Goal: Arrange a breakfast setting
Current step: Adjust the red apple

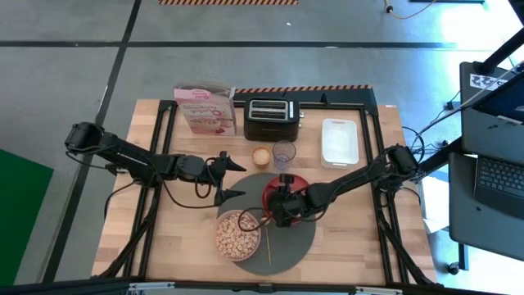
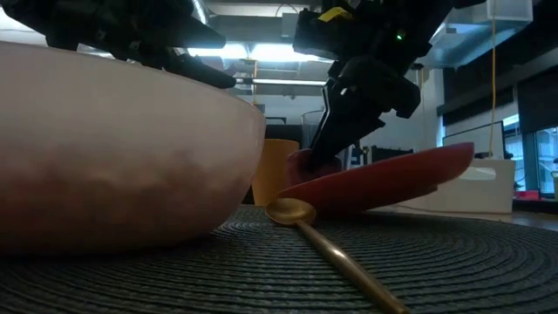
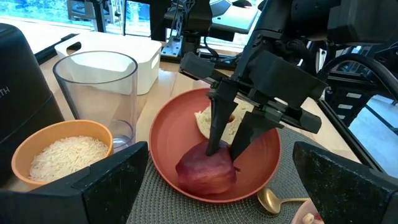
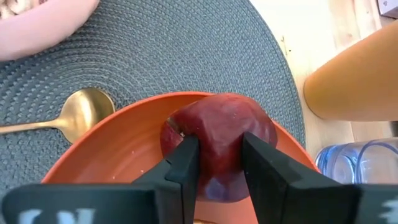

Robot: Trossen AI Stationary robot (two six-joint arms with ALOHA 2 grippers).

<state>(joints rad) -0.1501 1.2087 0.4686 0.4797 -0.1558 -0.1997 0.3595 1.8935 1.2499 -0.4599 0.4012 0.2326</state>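
Note:
A round red plate [image 3: 168,130] lies on the dark-grey mat [image 1: 286,246]. In the low view the plate [image 2: 392,179] is tilted, with its right side raised. On it are a bagel half [image 3: 230,121] and a dark-red fruit [image 4: 221,127] near its rim. My right gripper [image 4: 221,155] is over the plate, part open on top of the fruit. A pale bowl [image 1: 239,235] of tan cereal and a golden spoon [image 1: 268,242] lie on the mat's near part. My left gripper [image 1: 233,180] hangs open just left of the plate and touches nothing. My right gripper touches the dark-red fruit with its two parted fingertips, both on its upper part [image 4: 217,149]. The fingers slant down from above, coming from the table's right. The fruit's underside [image 3: 202,180] rests on the plate, close to the rim.
Beyond the plate stand an orange cup of rice [image 3: 62,152] and a clear glass [image 3: 99,87]. Farther back are a black toaster [image 1: 269,117], a pink cereal box [image 1: 205,109] and a white tray [image 1: 339,142]. The spoon's bowl end [image 4: 87,112] lies beside the plate's rim.

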